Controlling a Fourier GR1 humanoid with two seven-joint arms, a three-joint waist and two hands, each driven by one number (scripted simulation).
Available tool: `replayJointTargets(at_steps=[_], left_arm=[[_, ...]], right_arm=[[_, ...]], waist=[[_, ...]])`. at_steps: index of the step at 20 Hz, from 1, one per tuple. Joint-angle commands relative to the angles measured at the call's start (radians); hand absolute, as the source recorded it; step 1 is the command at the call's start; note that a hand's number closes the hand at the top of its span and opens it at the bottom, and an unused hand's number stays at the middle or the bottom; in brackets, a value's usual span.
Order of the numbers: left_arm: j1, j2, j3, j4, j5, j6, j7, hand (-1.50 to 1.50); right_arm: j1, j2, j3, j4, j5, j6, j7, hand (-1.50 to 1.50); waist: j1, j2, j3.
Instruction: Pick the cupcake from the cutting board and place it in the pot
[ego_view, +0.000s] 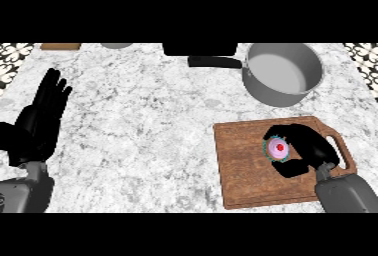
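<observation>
Left hand (40, 117) at the view's left edge, fingers straight and up, resting over the marble counter (140, 125), holding nothing. Well apart from everything the task needs.

Moving right: along the far edge, a black block (199, 48) and a grey pot (284, 72) with its dark handle (214, 61) pointing left. Pot sits upright, mouth open, interior looks empty. It lies beyond the cutting board (247, 170), toward the far right of the counter.

Wooden cutting board is at right, near side, its handle loop on the right edge. Cupcake (278, 148) is on the board's upper middle part, pink top with a red dot, teal wrapper rim showing.

Right hand (310, 150) comes in from the lower right, over the board. Fingers curl over the far side of the cupcake, thumb wraps under the near side, so the cupcake sits inside the curl, to the left of the palm. Looks clamped on it, or as good as. Can't tell if it's lifted off the board yet.

Key relation: right hand is the near one by far, and the pot lies straight away from it, up the view, slightly left. Judged next move: lift, carry forward over the pot rim, release.
</observation>
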Motion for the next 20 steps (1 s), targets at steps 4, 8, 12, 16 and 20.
replayJointTargets(at_steps=[4, 8, 12, 16, 20], left_arm=[[-0.014, -0.043, -0.003, -0.033, -0.045, 0.012, 0.045, 0.0], [-0.022, -0.015, 0.025, 0.01, -0.016, -0.031, 0.006, 0.0], [-0.078, -0.04, -0.021, 0.017, -0.018, -0.039, 0.02, 0.0], [-0.101, -0.058, -0.043, 0.03, -0.042, -0.018, 0.04, 0.0], [-0.116, -0.042, -0.021, 0.051, -0.031, -0.031, 0.039, 0.0]], right_arm=[[0.041, 0.035, 0.0, 0.029, 0.085, -0.02, -0.097, 1.5], [-0.069, 0.25, 0.174, -0.004, 0.176, -0.016, 0.129, 1.5], [-0.237, 0.364, 0.356, 0.095, 0.13, -0.081, 0.3, 1.5], [-0.395, 0.368, 0.495, 0.162, 0.016, -0.214, 0.482, 1.5], [-0.526, 0.37, 0.589, 0.191, -0.102, -0.394, 0.588, 1.5]], waist=[[-0.002, 0.0, 0.001], [0.011, 0.0, 0.0], [0.108, 0.017, 0.001], [0.101, 0.013, 0.001], [0.088, 0.01, 0.001]])
